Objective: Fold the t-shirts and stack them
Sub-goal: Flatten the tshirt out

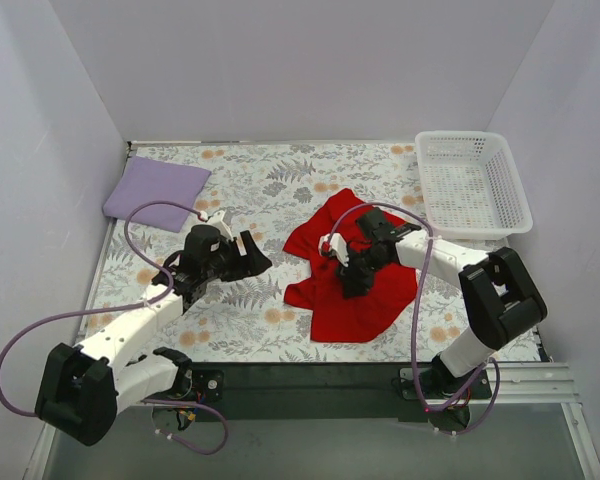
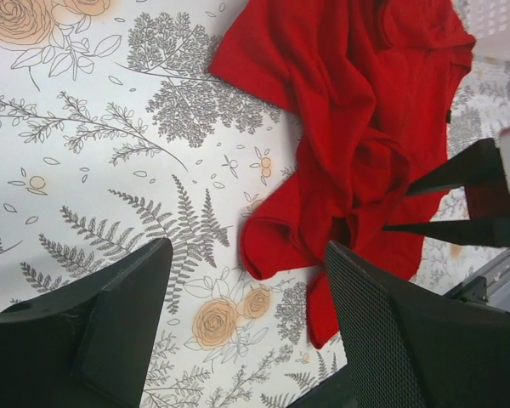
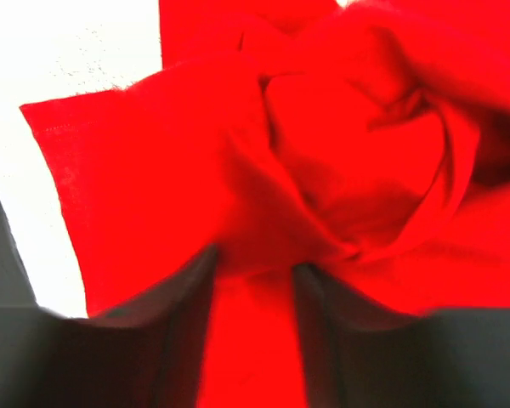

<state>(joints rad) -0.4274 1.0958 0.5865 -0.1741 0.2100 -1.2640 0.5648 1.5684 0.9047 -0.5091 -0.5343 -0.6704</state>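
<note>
Right pincer [image 3: 255, 276] straddles a fold of the limp, light bright red cloth t-shirt [image 3: 136, 170], grip unclear; left pincer [image 2: 248, 255] gapes empty; corners look the better hold.

**Top external view:** Bright, even, diffuse light from above. The pale walls [image 1: 310, 60] are uniformly lit. A soft, faint shadow lies beside the left arm [image 1: 140, 320] on the floral-print cloth [image 1: 280, 180]. Focus is sharp throughout.

**Left wrist view:** Bright, with the print crisp. The fingers [image 2: 93, 331] of the left gripper [image 2: 248, 246] are dark and slightly soft.

**Right wrist view:** Poor. The red t-shirt [image 3: 340, 153] is oversaturated and blurred, its folds smeared. The background at upper left is blown out to white. The fingers [image 3: 153, 340] of the right gripper [image 3: 255, 263] are out of focus.
</note>
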